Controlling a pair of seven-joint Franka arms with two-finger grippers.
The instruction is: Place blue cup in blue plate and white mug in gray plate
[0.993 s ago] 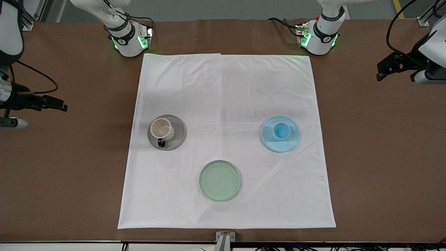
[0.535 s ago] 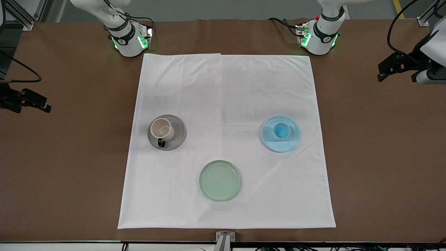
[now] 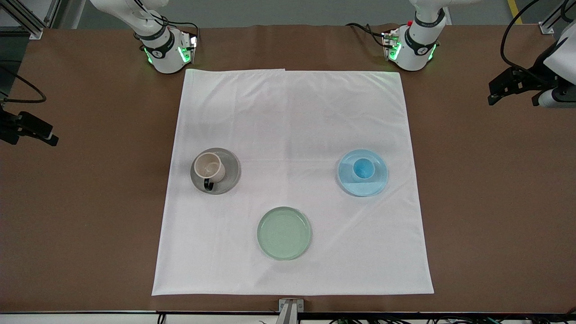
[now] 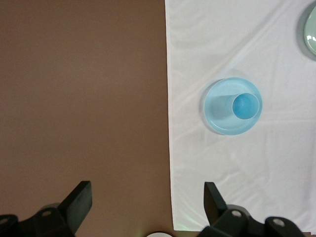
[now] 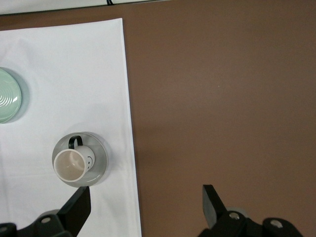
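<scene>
The white mug stands upright on the gray plate, its black handle toward the front camera. The blue cup stands in the blue plate. My left gripper hangs over the bare table off the cloth at the left arm's end, open and empty; its view shows the blue cup in the blue plate. My right gripper hangs over the bare table at the right arm's end, open and empty; its view shows the mug on the gray plate.
A pale green plate lies empty on the white cloth, nearer the front camera than the other two plates. It shows at the edge of both wrist views. Brown table surrounds the cloth.
My right gripper has drawn farther away from the cloth toward the right arm's end of the table. My left gripper has barely shifted. The cups and plates have not moved.
</scene>
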